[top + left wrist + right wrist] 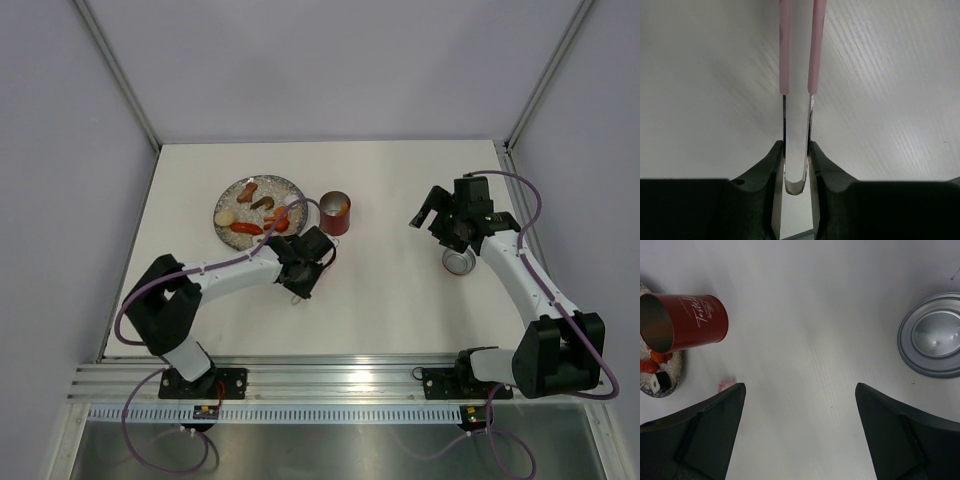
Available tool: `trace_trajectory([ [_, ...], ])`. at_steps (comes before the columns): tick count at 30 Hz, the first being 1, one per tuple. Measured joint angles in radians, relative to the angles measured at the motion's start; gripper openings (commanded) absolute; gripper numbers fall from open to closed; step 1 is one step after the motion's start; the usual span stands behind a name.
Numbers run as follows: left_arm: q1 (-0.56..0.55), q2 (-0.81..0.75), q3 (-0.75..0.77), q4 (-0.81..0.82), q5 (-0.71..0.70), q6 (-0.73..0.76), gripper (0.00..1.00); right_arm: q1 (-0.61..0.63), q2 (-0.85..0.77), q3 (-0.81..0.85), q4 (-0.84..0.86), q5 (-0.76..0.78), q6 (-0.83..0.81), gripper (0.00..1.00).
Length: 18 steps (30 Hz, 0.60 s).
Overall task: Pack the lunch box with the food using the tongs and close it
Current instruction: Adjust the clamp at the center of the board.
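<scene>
The pale pink tongs (785,50) stand straight up in the left wrist view, their metal bend pinched between the fingers of my left gripper (796,145), which is shut on them. That gripper (303,258) sits just below the red lunch box (335,213), which stands upright and uncovered with a silver inside (685,322). Several pieces of food (247,228) lie on the speckled plate (225,200) left of it. The lid (935,335) lies silver side up on the table at the right. My right gripper (800,385) hangs open over the table with nothing in it, between lunch box and lid.
White table with grey walls around it and a metal rail along the near edge. The lid (458,262) lies partly under the right wrist. A pink tong tip (726,386) shows near the plate's edge (655,385).
</scene>
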Motion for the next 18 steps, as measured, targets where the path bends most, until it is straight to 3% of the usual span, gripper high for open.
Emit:
trace_trajectory([
  [8, -0.026, 0.045, -0.006, 0.126, 0.004, -0.101, 0.13, 0.000, -0.005, -0.013, 0.001, 0.001, 0.000, 0.99],
  [14, -0.061, 0.088, -0.017, 0.202, -0.006, -0.160, 0.26, 0.000, -0.005, -0.014, 0.001, 0.001, 0.000, 0.99],
  [18, -0.067, 0.124, -0.017, 0.215, -0.007, -0.172, 0.42, 0.000, -0.005, -0.016, 0.001, 0.001, 0.000, 0.99],
])
